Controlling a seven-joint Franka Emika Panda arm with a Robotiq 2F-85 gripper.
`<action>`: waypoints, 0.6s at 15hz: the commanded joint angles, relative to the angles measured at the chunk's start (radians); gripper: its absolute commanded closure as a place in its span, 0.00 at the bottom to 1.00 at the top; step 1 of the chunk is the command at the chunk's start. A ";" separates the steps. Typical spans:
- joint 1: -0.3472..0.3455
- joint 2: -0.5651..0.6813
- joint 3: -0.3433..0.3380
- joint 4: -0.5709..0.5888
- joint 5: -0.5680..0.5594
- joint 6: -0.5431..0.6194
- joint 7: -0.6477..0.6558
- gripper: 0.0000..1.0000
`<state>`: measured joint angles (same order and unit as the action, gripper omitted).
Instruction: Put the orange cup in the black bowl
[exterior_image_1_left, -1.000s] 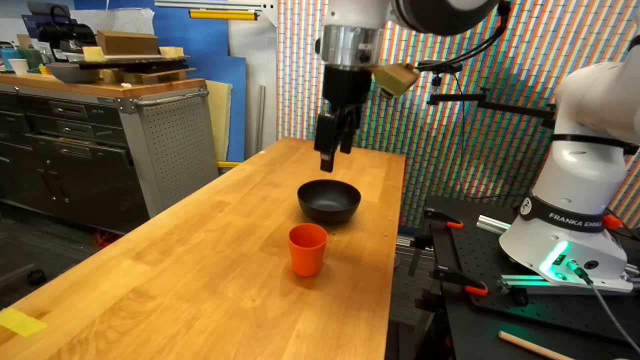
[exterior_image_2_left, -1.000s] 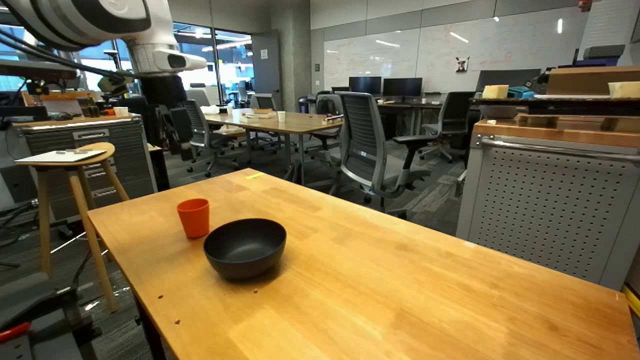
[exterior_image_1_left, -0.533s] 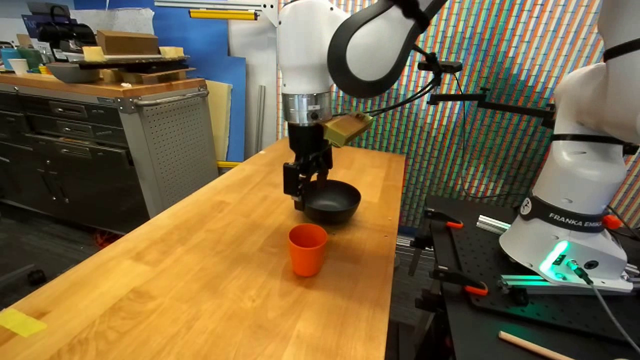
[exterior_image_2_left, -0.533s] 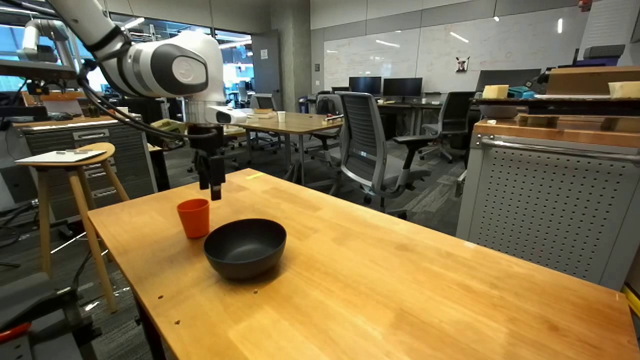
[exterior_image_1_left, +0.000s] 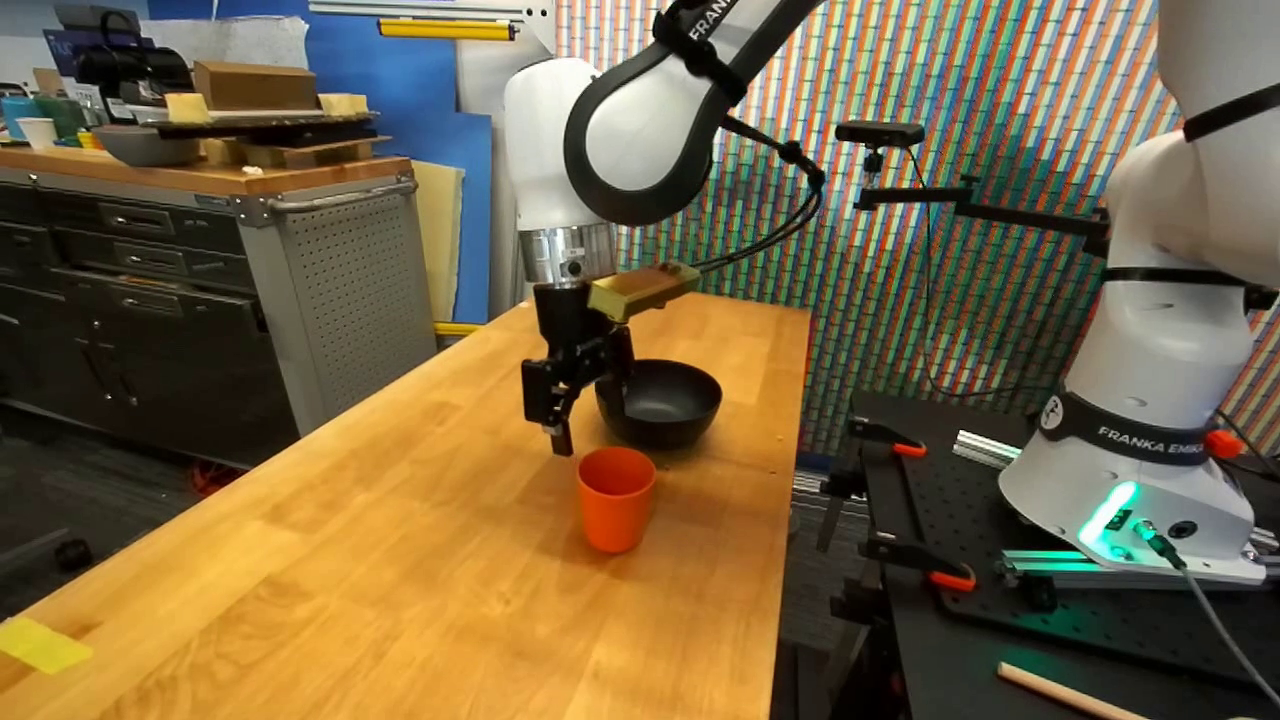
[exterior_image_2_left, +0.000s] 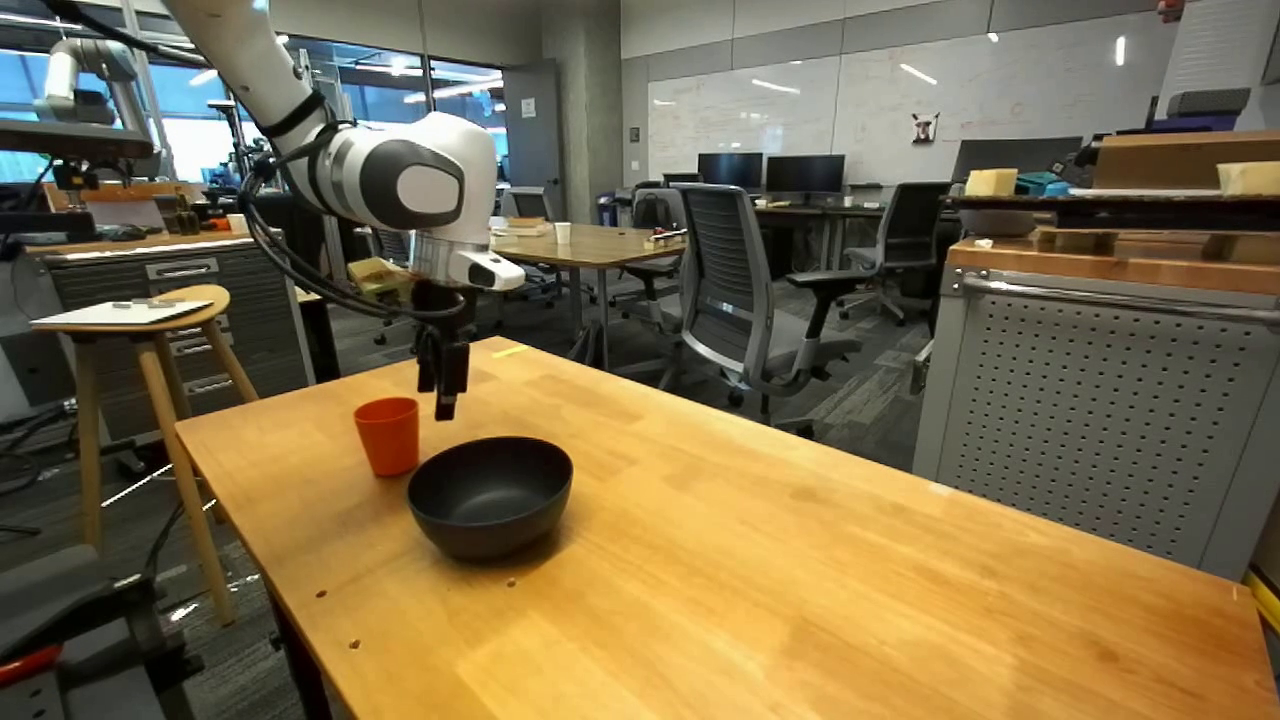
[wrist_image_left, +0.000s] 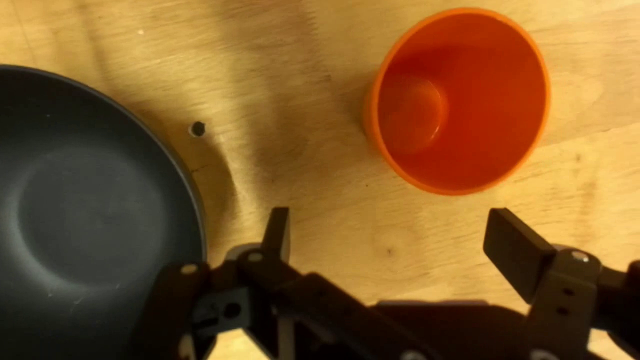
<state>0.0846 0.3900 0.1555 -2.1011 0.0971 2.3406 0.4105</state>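
Note:
The orange cup (exterior_image_1_left: 615, 505) stands upright on the wooden table and also shows in an exterior view (exterior_image_2_left: 388, 437). The black bowl (exterior_image_1_left: 668, 405) sits close beside it, upright, and also shows in an exterior view (exterior_image_2_left: 490, 500). My gripper (exterior_image_1_left: 592, 425) hangs pointing down above the table, near the cup and bowl; it also shows in an exterior view (exterior_image_2_left: 438, 396). In the wrist view my gripper (wrist_image_left: 387, 232) has its fingers wide apart with bare wood between them. There the cup (wrist_image_left: 462, 105) lies just beyond the fingers, toward the right one. The bowl (wrist_image_left: 95, 200) is at the left, partly behind the left finger.
The wooden table (exterior_image_1_left: 400, 520) has its near edge toward the robot base (exterior_image_1_left: 1130, 420). A yellow tape strip (exterior_image_1_left: 45, 643) is on the table. A wooden stool (exterior_image_2_left: 160, 330), an office chair (exterior_image_2_left: 745, 290) and a grey cabinet (exterior_image_2_left: 1100, 400) stand off the table.
My gripper has come down from high up and moved across, now low near the cup. The cup and the bowl have not moved.

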 joint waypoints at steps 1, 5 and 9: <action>0.069 -0.038 -0.031 0.052 -0.002 -0.049 0.032 0.00; 0.078 -0.057 -0.029 0.021 0.038 -0.046 0.032 0.00; 0.078 -0.067 -0.065 -0.041 0.022 -0.001 0.090 0.00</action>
<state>0.1485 0.3587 0.1324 -2.0884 0.1091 2.3175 0.4592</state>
